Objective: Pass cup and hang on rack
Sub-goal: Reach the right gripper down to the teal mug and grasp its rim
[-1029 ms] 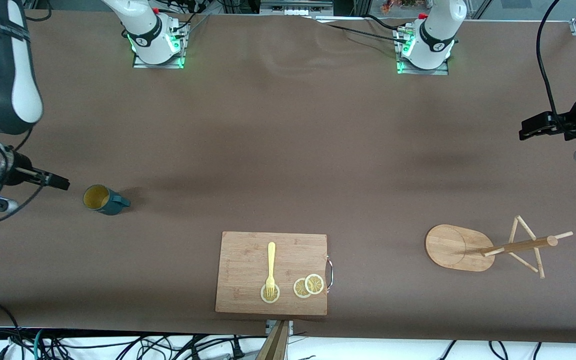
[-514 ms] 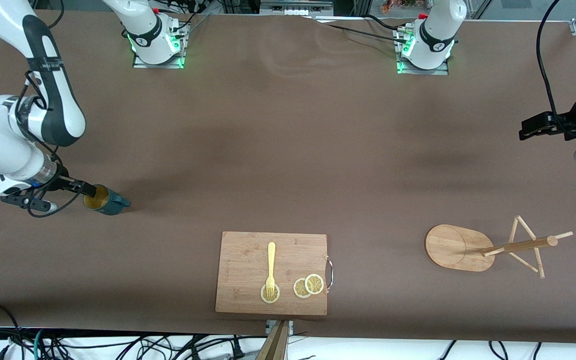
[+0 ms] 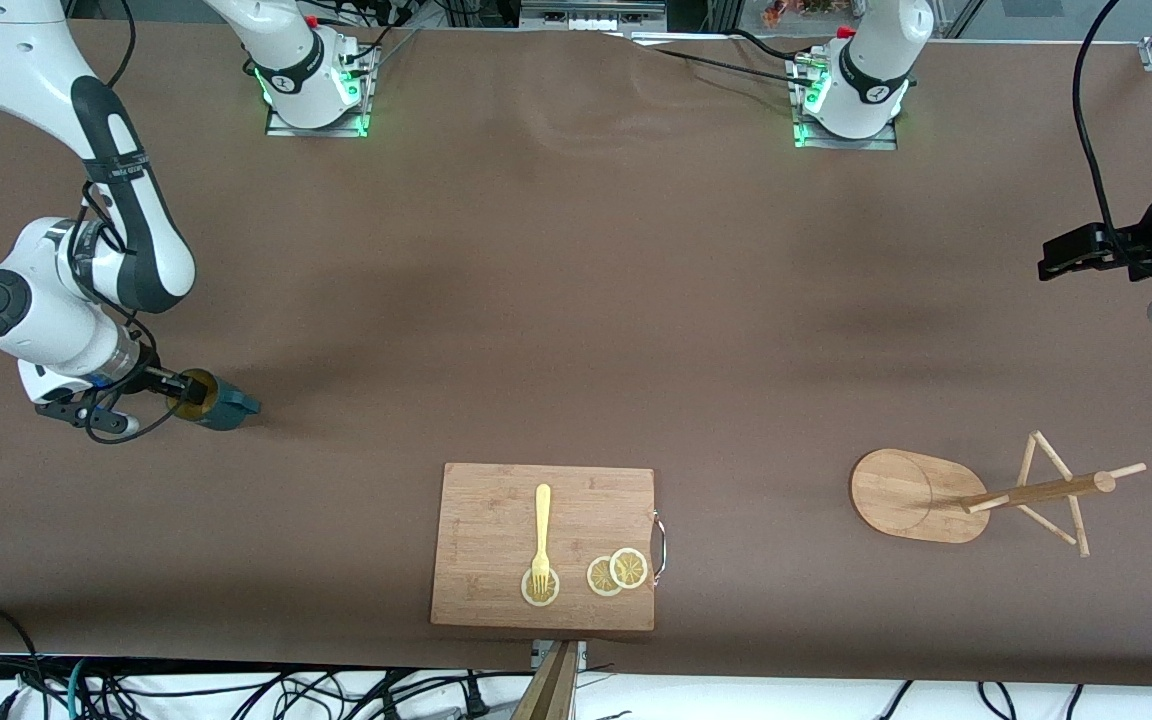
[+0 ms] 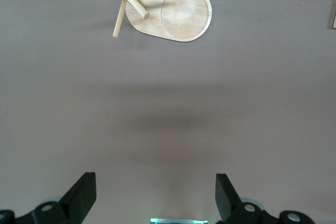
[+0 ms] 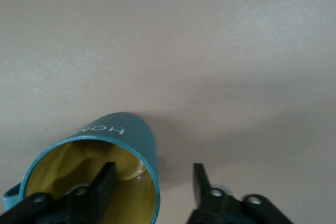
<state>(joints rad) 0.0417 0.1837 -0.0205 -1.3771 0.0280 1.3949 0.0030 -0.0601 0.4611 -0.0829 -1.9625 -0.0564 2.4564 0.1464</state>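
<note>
The teal-blue cup (image 3: 223,406) with its yellow inside stands toward the right arm's end of the table, handle pointing toward the table's middle. My right gripper (image 3: 186,388) is at its mouth. In the right wrist view the cup (image 5: 122,134) has one of the fingers (image 5: 105,183) inside it and the other outside, so the right gripper (image 5: 152,183) straddles the wall with a gap still showing. The bamboo rack (image 3: 911,495) stands toward the left arm's end. My left gripper (image 3: 1048,266) waits open, over the table at that end. From the left wrist view the rack (image 4: 178,11) shows ahead of the left gripper (image 4: 155,195).
A bamboo cutting board (image 3: 496,520) lies near the front edge at the table's middle. It carries a yellow fork (image 3: 542,530) and some lemon slices (image 3: 618,572). Bare brown table lies between the cup and the rack.
My right arm has come down to the cup, and its fingers have come closer together across the cup's wall. The left arm has not moved.
</note>
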